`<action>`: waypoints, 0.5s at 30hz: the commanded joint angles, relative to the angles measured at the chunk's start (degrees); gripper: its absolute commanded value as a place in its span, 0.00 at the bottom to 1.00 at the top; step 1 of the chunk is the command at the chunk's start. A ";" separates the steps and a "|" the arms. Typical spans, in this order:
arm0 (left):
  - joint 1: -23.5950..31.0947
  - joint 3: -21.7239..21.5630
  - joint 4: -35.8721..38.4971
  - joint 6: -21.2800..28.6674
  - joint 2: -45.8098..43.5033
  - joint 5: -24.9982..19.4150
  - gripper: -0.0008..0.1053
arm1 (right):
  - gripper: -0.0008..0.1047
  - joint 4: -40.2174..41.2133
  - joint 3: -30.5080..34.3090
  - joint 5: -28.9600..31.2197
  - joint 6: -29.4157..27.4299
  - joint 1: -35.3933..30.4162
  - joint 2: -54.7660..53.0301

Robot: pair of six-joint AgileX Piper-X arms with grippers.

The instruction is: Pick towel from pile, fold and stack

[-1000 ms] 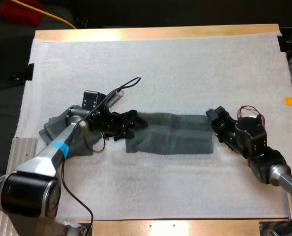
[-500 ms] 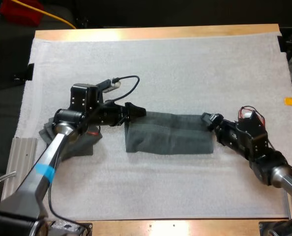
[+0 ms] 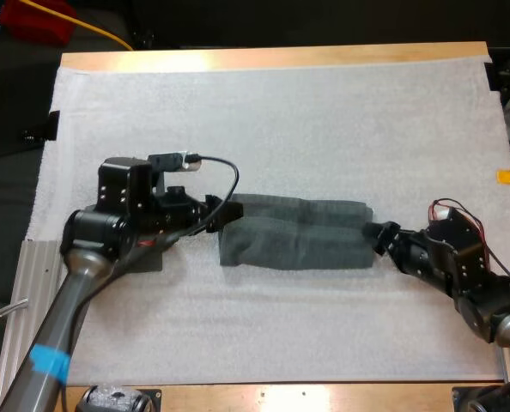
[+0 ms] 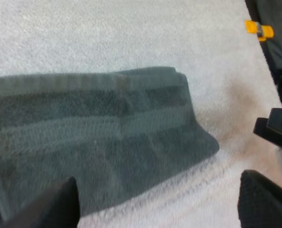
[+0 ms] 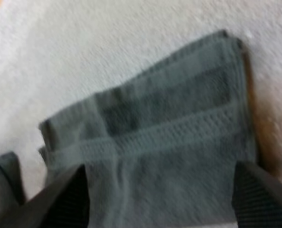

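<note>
The towel (image 3: 294,233) lies as a long folded strip at the centre of the mat (image 3: 281,112). The left gripper (image 3: 214,215) and right gripper (image 3: 375,235) have both backed off its ends, fingers spread, holding nothing. Assessment: lengthwise fold released; crosswise fold outstanding.

Left gripper (image 3: 214,210) raised, pointing inward, fingers (image 4: 58,206) spread wide. Right gripper (image 3: 377,233) facing it, fingers (image 5: 67,199) likewise apart.
</note>
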 commanded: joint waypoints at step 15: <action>0.02 -0.38 9.82 1.35 -14.28 -0.33 0.64 | 0.60 23.34 -8.53 3.60 -12.96 -0.26 -6.73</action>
